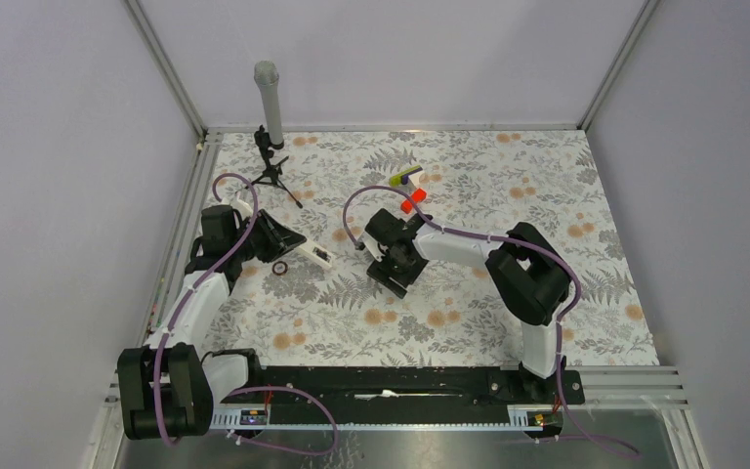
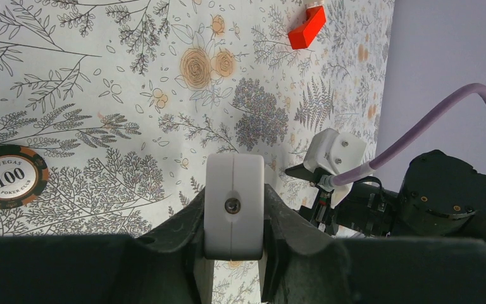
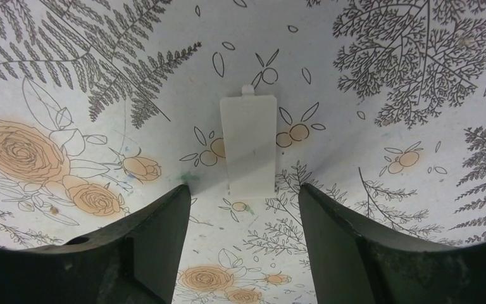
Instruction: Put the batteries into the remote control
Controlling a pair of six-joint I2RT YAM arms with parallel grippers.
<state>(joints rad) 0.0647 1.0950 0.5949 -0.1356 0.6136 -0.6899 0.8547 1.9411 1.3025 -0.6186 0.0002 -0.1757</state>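
Observation:
My left gripper [image 1: 286, 240] is shut on the remote control [image 1: 315, 256], a slim white bar sticking out to the right well above the mat. The left wrist view shows the remote's white end [image 2: 234, 206], with a screw in it, clamped between the dark jaws. My right gripper [image 3: 243, 197] stands open, low over the mat near the middle [image 1: 390, 274]. A flat white tabbed plate [image 3: 248, 144] lies on the mat just beyond its fingertips, touched by neither. The batteries are out of view.
A poker chip [image 2: 9, 178] lies on the floral mat [image 1: 508, 186] below the remote [image 1: 280, 267]. A red piece [image 1: 412, 203] and a yellow-green item [image 1: 405, 176] sit behind the right gripper. A small tripod carrying a grey cylinder [image 1: 270, 103] stands at the back left.

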